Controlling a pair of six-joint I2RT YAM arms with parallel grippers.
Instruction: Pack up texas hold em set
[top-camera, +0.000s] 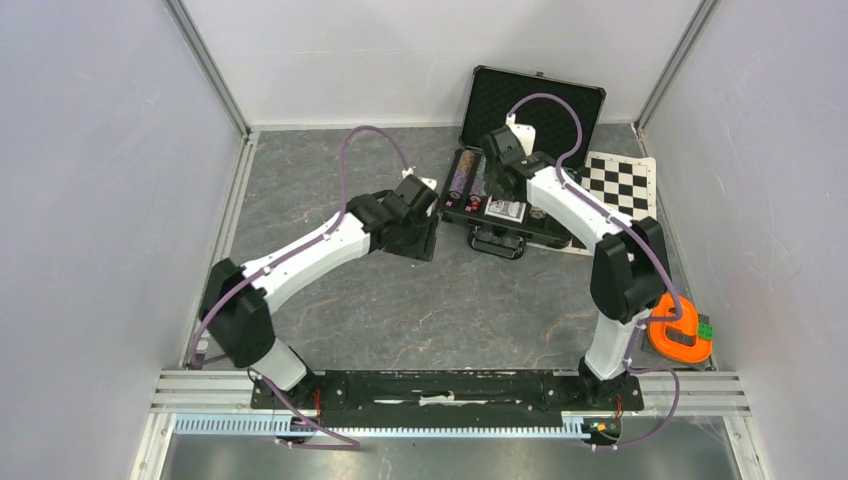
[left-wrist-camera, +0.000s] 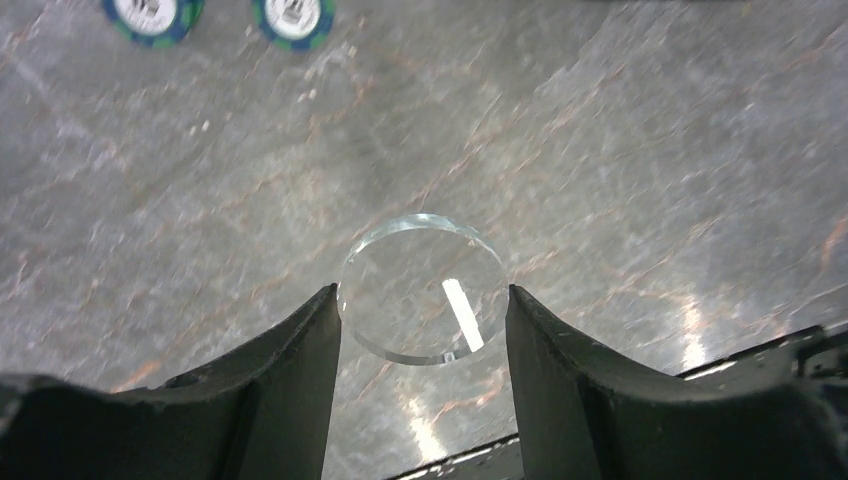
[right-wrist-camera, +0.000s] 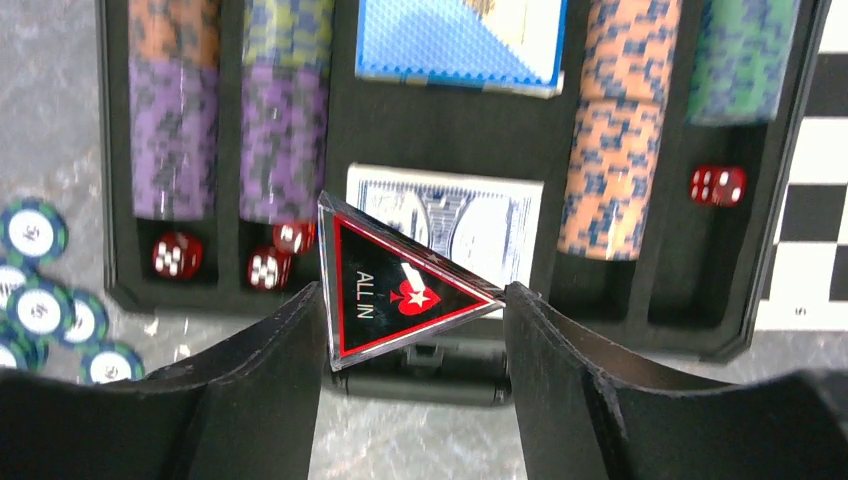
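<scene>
The black case (top-camera: 535, 100) lies open at the back right. In the right wrist view its foam tray (right-wrist-camera: 440, 130) holds rows of purple chips (right-wrist-camera: 172, 135) and orange chips (right-wrist-camera: 612, 130), blue card decks (right-wrist-camera: 455, 40) and red dice (right-wrist-camera: 717, 185). My right gripper (right-wrist-camera: 413, 300) hangs over the tray's near edge, shut on a black triangular "ALL IN" plaque (right-wrist-camera: 395, 285). My left gripper (left-wrist-camera: 424, 300) is shut on a clear round disc (left-wrist-camera: 425, 290) well above the grey tabletop, left of the case. Teal chips (left-wrist-camera: 293, 18) lie loose beyond it.
A black-and-white checkered mat (top-camera: 620, 185) lies under the case's right side. An orange ring toy (top-camera: 680, 335) sits by the right arm's base. More loose teal chips (right-wrist-camera: 40, 305) lie on the table left of the tray. The case handle (right-wrist-camera: 430, 365) sticks out toward me.
</scene>
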